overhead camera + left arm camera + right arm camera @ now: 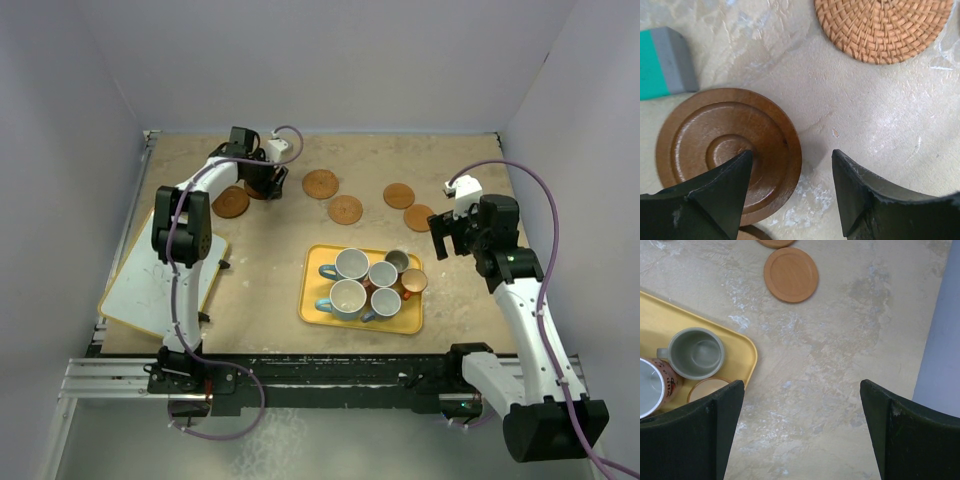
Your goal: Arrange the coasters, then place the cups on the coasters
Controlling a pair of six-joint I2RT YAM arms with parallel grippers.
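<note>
- Top external view: you have all six cups (366, 281) bunched on the yellow tray (312, 314), near the middle of the table (270, 270). None of them stands on a coaster.
- The coasters (345, 209) lie flat in a loose row beyond the tray, spread from far left to right.
- Left wrist view: your left gripper (792, 155) is open and holds nothing.
- One finger (705, 200) overlaps a dark brown coaster (725, 145) that lies flat. The other is over bare table.
- A woven coaster (885, 25) lies ahead, apart from the dark one. A teal-and-grey block (665, 62) sits just beside the dark one's far rim.
- Right wrist view: your right gripper (801, 385) is spread wide and empty, over bare table beside the tray's corner.
- The grey cup (696, 352) and orange-brown cup (707, 388) stand in that corner. A light coaster (791, 274) lies ahead.
</note>
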